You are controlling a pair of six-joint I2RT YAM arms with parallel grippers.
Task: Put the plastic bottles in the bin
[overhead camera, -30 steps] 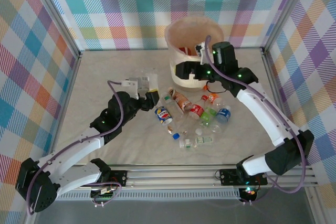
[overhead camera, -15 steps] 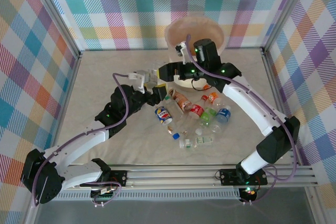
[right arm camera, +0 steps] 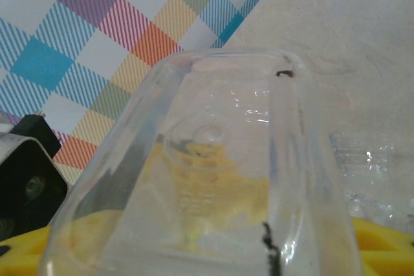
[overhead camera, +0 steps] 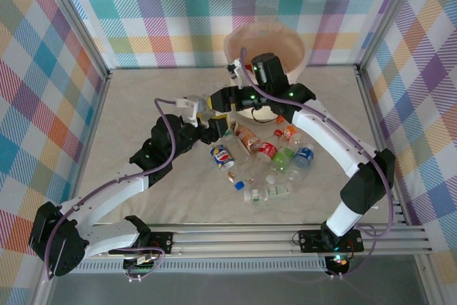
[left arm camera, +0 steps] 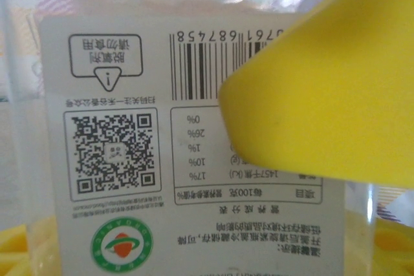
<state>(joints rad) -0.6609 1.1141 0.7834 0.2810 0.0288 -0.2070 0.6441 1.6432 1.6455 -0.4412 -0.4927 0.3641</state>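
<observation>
The left gripper (overhead camera: 200, 113) clamps a white-labelled bottle (left arm camera: 129, 159) at 8 o'clock from the bin (overhead camera: 282, 33), which stands at 12 o'clock. The right gripper (overhead camera: 216, 101) is at the same bottle; whether it grips, I cannot tell.

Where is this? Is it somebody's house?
Probably not a house: it looks like a robot practice booth. Checked walls sit in a metal frame, two robot arms are bolted to a rail, and plastic bottles lie beside a bin.
</observation>
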